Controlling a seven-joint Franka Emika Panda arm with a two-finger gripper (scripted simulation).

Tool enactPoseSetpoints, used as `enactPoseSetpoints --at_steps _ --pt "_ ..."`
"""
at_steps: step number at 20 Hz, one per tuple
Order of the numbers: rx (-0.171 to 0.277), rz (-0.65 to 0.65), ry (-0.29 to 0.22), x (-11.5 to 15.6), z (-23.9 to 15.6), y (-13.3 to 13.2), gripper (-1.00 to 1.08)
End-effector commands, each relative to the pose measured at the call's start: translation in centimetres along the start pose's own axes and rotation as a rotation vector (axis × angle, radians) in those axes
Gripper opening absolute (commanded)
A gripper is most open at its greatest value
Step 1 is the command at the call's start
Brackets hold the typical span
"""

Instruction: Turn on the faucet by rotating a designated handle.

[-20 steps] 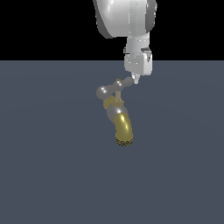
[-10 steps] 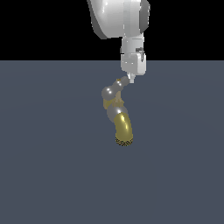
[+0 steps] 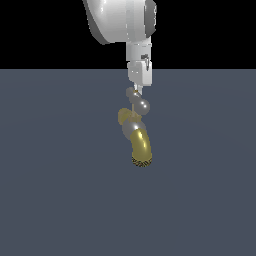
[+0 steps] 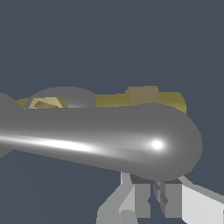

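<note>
The handle (image 3: 138, 102) is rigid and slick; push near its bulbous end. Fingers (image 4: 142, 199) are slightly apart.

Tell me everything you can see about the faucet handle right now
The handle is a slim, glossy silver-grey crossbar with rounded bulbous ends, seated on a thin brass stem above the faucet body. In the exterior view it points nearly toward the camera. The gripper sits at its far end; actual contact is unclear.
</note>
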State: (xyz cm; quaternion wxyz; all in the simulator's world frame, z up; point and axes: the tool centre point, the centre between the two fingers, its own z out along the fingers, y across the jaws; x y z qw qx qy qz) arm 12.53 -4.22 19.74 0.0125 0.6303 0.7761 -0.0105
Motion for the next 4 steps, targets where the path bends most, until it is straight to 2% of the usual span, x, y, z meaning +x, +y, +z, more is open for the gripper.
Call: enactPoseSetpoints --at_steps 1,4 --pt "-0.001 -0.071 0.030 6.9 -0.2 1.1 -1.00" --pt "-0.002 -0.076 0.033 8.5 -0.2 1.3 -1.00"
